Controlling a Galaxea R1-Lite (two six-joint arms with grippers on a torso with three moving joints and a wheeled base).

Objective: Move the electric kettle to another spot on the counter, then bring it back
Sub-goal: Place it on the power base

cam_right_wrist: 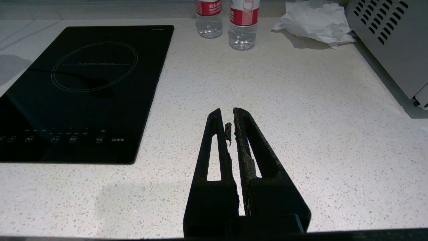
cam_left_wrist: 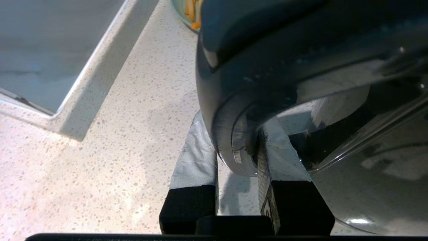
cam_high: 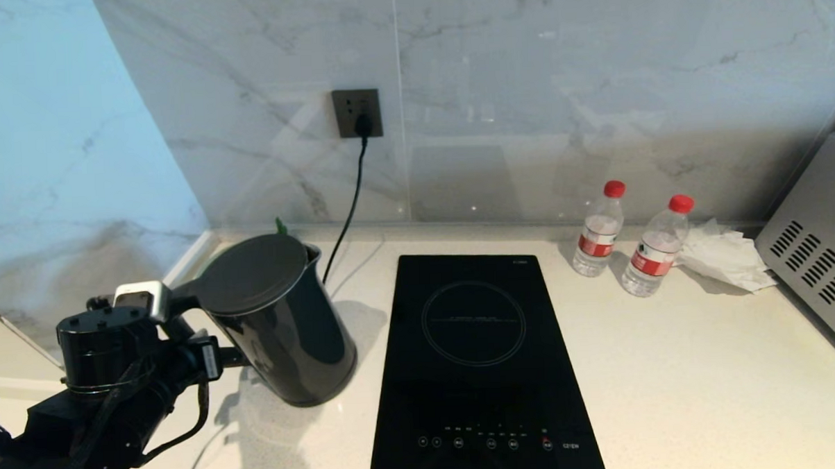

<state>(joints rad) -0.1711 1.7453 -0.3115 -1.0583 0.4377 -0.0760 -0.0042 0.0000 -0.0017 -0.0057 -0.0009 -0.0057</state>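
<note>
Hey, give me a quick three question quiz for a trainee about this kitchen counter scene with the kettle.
1. True or false: the left gripper is shut on the kettle handle.
2. How many water bottles stand on the counter?
3. The kettle is tilted: A) upright on the hob, B) left of the hob, C) beside the bottles.

Key: 1 true; 2 two; 3 B.
</note>
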